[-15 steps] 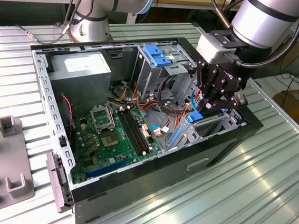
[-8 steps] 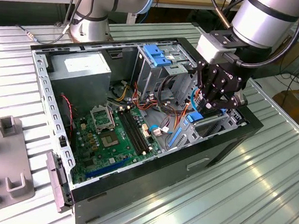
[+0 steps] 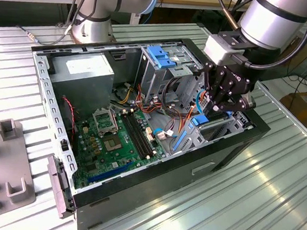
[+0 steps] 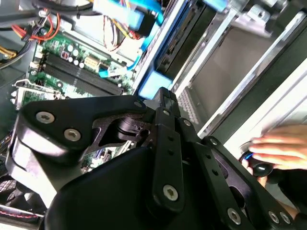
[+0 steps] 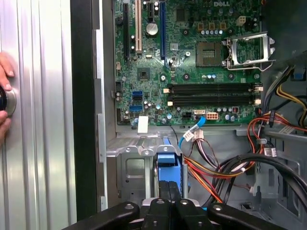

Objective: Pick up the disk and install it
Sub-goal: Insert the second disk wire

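The disk sits edge-on in the lower drive bay of the open computer case, at the exterior view's right. Its bright blue frame faces outward, seen as a blue tab in the first wrist view and beside the disk's dark body in the second wrist view. My gripper hangs directly over that bay. Its two black fingers are together, with the gripper tips resting against the blue tab and nothing between them. In the second wrist view the gripper tip touches the blue frame.
A blue bracket tops the tall drive cage next to the bay. The motherboard, power supply and loose cables fill the case. A person's hand holds a black knob outside the case. A grey fixture lies at the exterior view's left.
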`<state>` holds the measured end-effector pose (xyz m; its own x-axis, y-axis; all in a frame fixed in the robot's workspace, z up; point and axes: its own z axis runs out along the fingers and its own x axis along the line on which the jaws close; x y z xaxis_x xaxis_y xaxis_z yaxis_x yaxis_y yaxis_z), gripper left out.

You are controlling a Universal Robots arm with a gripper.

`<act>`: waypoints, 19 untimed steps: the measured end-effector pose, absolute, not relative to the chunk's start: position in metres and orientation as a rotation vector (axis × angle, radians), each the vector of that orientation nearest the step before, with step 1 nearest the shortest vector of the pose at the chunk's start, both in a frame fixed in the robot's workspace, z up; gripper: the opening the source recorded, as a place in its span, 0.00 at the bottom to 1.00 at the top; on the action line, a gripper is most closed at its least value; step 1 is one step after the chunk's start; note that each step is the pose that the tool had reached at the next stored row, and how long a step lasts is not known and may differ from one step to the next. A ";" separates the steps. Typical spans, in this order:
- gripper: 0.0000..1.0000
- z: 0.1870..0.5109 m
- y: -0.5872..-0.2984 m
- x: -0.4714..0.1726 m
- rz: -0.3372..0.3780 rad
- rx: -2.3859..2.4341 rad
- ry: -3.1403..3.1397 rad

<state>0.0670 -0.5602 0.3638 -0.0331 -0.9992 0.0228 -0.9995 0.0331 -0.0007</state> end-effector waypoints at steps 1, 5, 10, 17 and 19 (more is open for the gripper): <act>0.11 0.364 -0.560 0.069 0.026 2.173 -2.246; 0.11 0.365 -0.560 0.081 0.027 2.173 -2.246; 0.11 0.374 -0.560 0.083 0.026 2.171 -2.247; 0.11 0.378 -0.560 0.087 0.027 2.169 -2.248; 0.11 0.378 -0.560 0.088 0.027 2.179 -2.239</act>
<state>0.0876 -0.5602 0.3781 -0.0269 -0.9993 0.0246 -0.9996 0.0269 -0.0004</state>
